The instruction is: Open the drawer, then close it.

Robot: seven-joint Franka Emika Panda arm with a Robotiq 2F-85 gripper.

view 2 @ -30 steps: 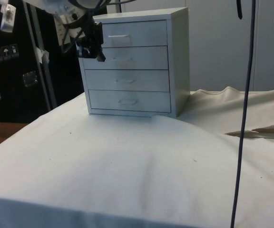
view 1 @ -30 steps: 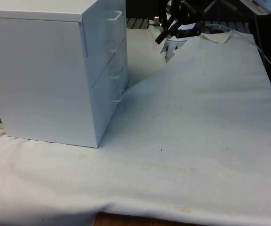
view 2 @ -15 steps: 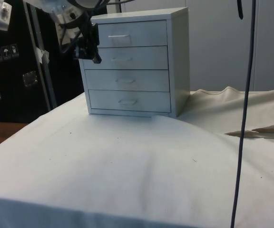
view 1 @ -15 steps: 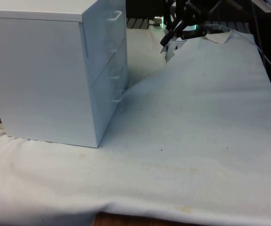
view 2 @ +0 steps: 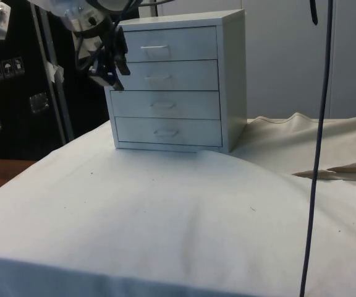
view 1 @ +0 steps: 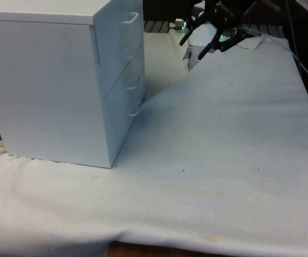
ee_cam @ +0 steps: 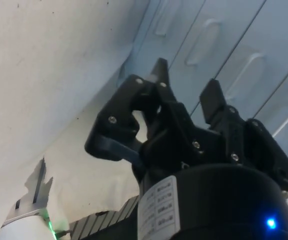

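Observation:
A white chest of drawers [view 1: 52,80] stands at the front view's left, its handled fronts turned away to the side. In the side view the chest [view 2: 227,74] shows four drawers, all pushed in, the top drawer [view 2: 190,44] flush with the rest. My black gripper [view 2: 115,77] hovers in front of the chest's left edge, level with the second drawer [view 2: 184,75], clear of the handles. In the wrist view the gripper [ee_cam: 184,80] is open with nothing between its fingers and points at the drawer fronts [ee_cam: 219,55]. From the front the gripper [view 1: 192,48] hangs over the table's far end.
A black cable [view 2: 317,154] hangs down at the side view's right. The white cloth [view 1: 223,134] rises in a fold near the chest's foot and bunches at the far corner [view 2: 345,167]. Bare wood shows at the near table edge [view 1: 143,250].
The gripper has opened, drifting away from the chest's front towards the front view's right. All drawers stay shut.

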